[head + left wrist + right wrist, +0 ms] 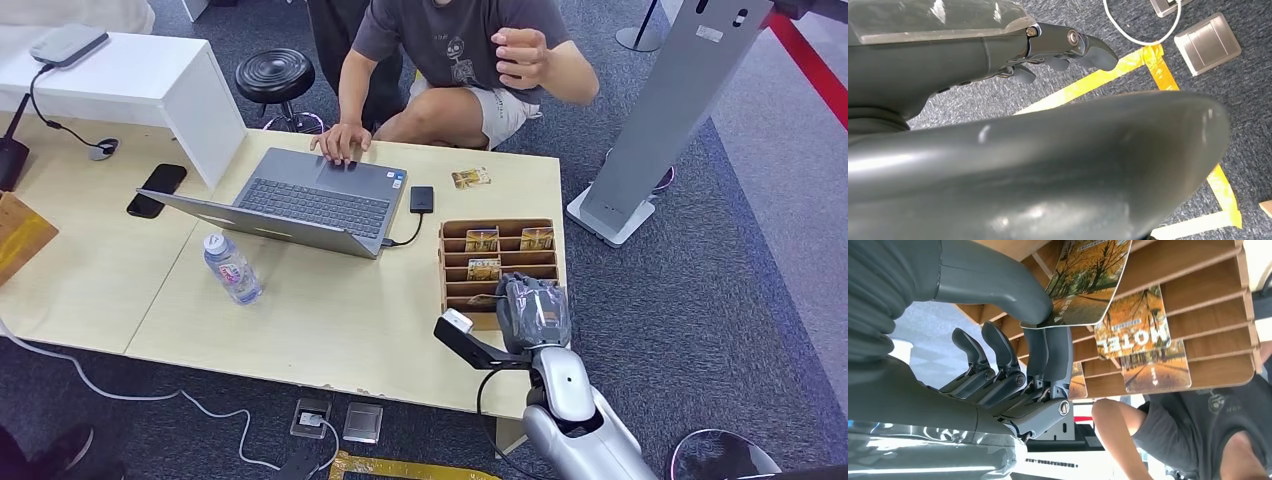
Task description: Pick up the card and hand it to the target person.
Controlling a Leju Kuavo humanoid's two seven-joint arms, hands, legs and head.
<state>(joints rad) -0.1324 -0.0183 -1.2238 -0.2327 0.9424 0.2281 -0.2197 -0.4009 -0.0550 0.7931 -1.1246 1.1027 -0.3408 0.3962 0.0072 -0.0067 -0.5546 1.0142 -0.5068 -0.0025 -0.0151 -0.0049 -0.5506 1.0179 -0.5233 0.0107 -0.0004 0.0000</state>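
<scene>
A wooden slotted card rack stands at the table's right end with several autumn-picture cards in it, such as one in a far slot. My right hand is over the rack's near slots. In the right wrist view this hand pinches the corner of one card between thumb and fingers, just off the rack. Other cards stay in their slots. A person sits behind the table, one hand raised. My left hand hangs above the floor, holding nothing.
A loose card lies on the table beyond the rack. An open laptop with the person's hand on it, a water bottle, a phone and a white riser stand to the left. A grey kiosk stand rises on the right.
</scene>
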